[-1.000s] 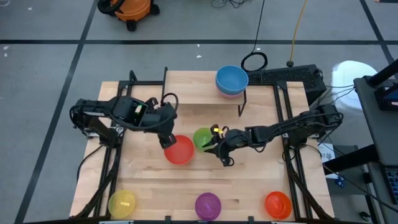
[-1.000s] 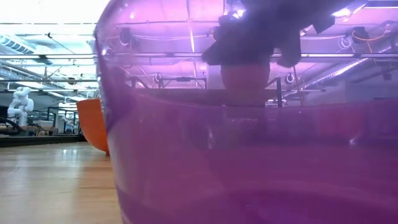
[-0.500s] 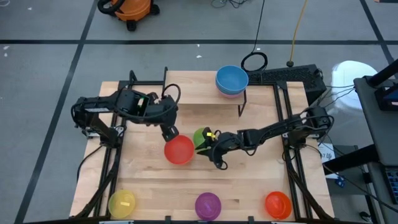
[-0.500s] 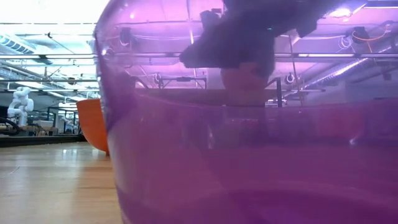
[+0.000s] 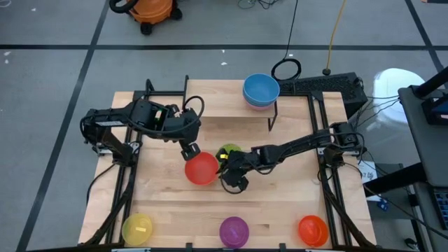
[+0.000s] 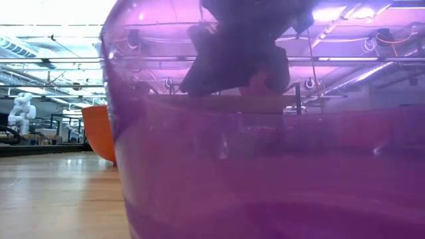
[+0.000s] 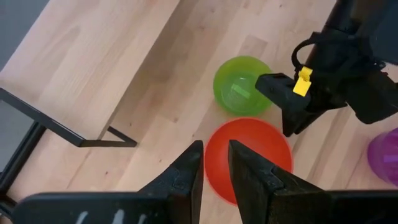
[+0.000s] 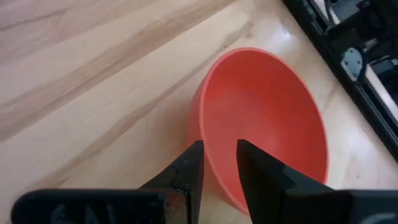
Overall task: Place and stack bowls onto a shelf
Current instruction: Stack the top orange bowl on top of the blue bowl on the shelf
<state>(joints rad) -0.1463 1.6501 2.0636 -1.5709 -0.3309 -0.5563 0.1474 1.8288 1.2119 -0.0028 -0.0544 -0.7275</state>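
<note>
1. Red bowl (image 5: 201,169): sitting mid-table beside green bowl (image 5: 228,152), well short of shelf (image 5: 210,105).
2. Left gripper (image 5: 191,150): hovering at red bowl's rim, fingers nearly together, holding nothing.
3. Right gripper (image 5: 231,176): hanging by both bowls, narrow gap, empty.
4. Step: prob. picking red bowl; next needs rim between fingers, then lift to shelf.

Red bowl (image 5: 201,169) beside green bowl (image 5: 225,152), mid-table

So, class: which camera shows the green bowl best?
The left wrist view: the whole green bowl lies open beside the red bowl. From above, the right arm covers most of it. The right wrist and low views don't show it.
</note>
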